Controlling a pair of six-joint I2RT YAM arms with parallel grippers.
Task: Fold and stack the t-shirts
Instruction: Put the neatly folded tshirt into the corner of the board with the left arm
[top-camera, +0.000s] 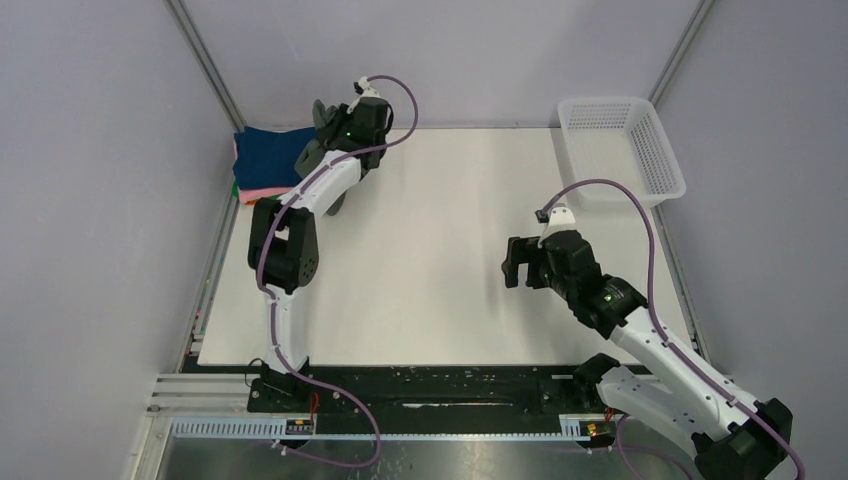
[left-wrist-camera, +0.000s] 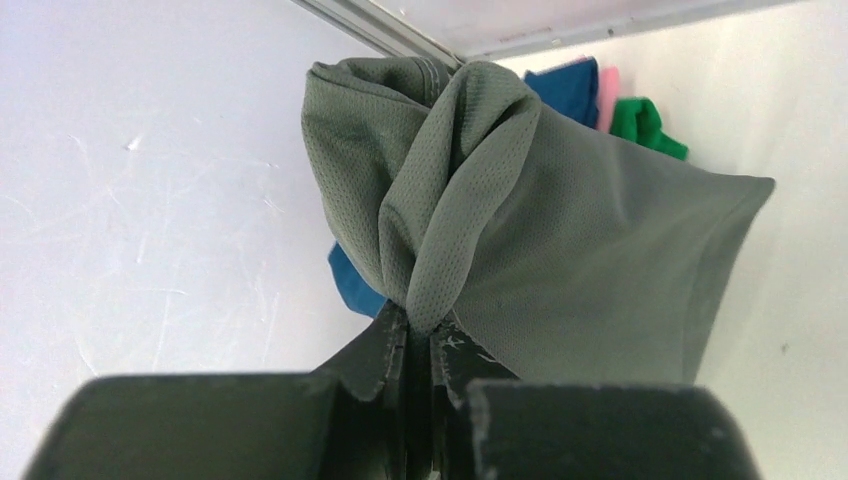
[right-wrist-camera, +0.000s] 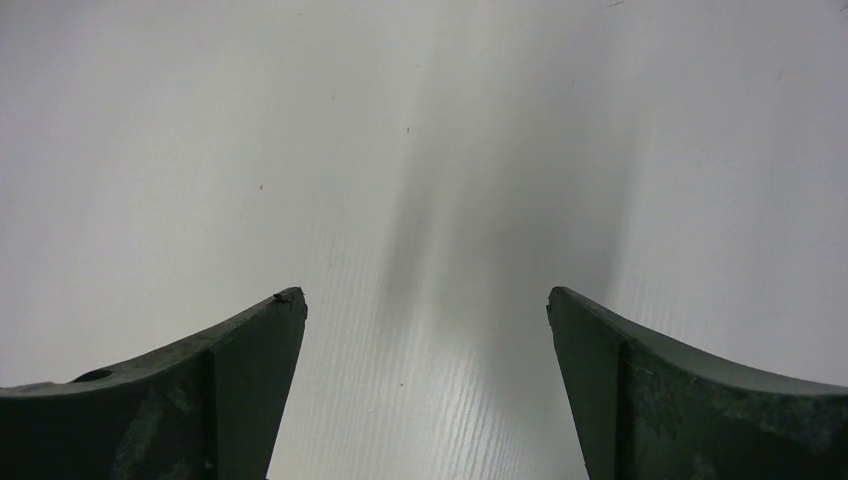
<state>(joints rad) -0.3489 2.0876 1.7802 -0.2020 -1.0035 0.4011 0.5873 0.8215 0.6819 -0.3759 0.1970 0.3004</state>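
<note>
Far left corner of the table (top-camera: 440, 260): stack of folded t-shirts (top-camera: 265, 160); far right corner: mesh basket (top-camera: 665, 150). The left gripper (left-wrist-camera: 418, 330) sits just beside the stack with a bunched t-shirt (left-wrist-camera: 520, 230) pinched in it. The right gripper (top-camera: 512, 262) hangs over the table's right half, well apart.

1. The top camera sits high behind the arms (top-camera: 288, 250) and looks down on the whole tabletop (top-camera: 430, 300) from far away.
2. The left wrist camera looks along the left hand (left-wrist-camera: 418, 325) toward the far left corner, very near the grey shirt (left-wrist-camera: 560, 250).
3. The right wrist camera looks past the right hand (right-wrist-camera: 425, 295), close above the tabletop.
4. The top and left wrist views share the grey shirt and the folded shirts (left-wrist-camera: 575, 88).
</note>
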